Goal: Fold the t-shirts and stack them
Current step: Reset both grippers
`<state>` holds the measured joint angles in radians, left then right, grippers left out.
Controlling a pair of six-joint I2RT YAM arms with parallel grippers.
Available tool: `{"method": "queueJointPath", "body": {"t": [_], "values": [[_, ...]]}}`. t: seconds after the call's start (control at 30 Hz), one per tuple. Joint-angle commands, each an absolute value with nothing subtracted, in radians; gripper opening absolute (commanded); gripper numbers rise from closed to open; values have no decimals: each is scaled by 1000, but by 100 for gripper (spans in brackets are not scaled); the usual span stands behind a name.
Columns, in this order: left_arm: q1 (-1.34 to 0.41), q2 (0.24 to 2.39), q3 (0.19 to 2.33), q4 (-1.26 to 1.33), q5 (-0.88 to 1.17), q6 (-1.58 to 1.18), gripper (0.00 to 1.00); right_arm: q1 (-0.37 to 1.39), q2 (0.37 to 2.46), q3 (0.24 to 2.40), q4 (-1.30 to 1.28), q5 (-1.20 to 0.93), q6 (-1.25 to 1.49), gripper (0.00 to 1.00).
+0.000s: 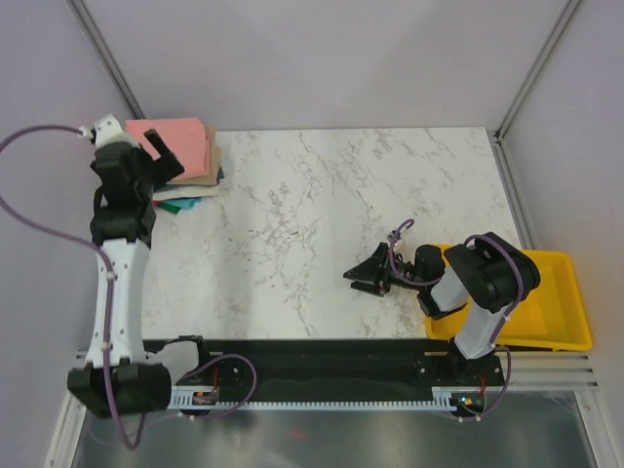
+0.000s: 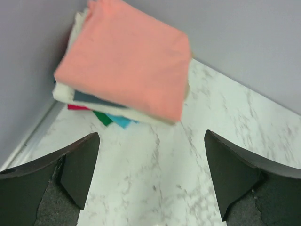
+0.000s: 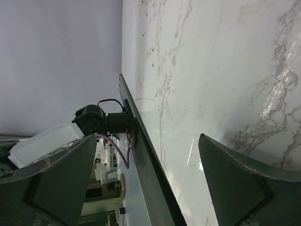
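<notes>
A stack of folded t-shirts (image 1: 185,156) lies in the far left corner of the table, the salmon-pink one (image 2: 127,59) on top. White, dark teal, green, red and light blue edges (image 2: 110,117) stick out beneath it. My left gripper (image 1: 161,156) is open and empty, hovering just in front of the stack; in the left wrist view (image 2: 151,176) its fingers frame bare marble below the stack. My right gripper (image 1: 369,276) is open and empty, low over the table near the front right; the right wrist view (image 3: 146,181) shows marble and the table's edge between its fingers.
A yellow plastic tray (image 1: 565,302) sits at the front right, beside the right arm's base. Grey walls (image 1: 341,58) close in the table at the back and sides. A black rail (image 1: 322,351) runs along the near edge.
</notes>
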<state>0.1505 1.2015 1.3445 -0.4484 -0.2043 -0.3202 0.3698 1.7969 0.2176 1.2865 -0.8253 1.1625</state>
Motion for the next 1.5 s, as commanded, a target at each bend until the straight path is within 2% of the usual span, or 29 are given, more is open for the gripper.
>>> {"method": "queueJointPath", "body": {"t": [0.0,0.23,0.43,0.6,0.7,0.93,1.07,1.13,1.23,1.37,1.47], "values": [[149,988,1151,-331,-63,-393,100,388,1735,190,1755,-799,1103,98],[146,695,775,-319,55,-400,100,411,1691,172,1717,-767,1055,98],[144,569,466,-105,155,-319,100,449,1608,210,1461,-730,945,98],[146,526,341,-3,66,-233,100,501,1517,247,1206,-663,844,98],[146,534,252,189,-33,-250,100,525,1500,268,1111,-623,802,98],[144,731,135,448,-175,-281,97,545,1509,296,1055,-617,778,98],[135,942,63,760,-285,-314,95,552,1509,307,1031,-612,767,98],[112,998,100,794,-269,-273,95,554,1509,308,1025,-607,764,98],[48,1144,132,978,-275,-154,95,557,1509,313,1009,-604,758,98],[-41,1253,247,897,-199,-30,95,560,1512,316,1005,-603,759,98],[-119,1388,145,1225,-173,32,100,560,1513,316,1003,-600,759,98]]}}
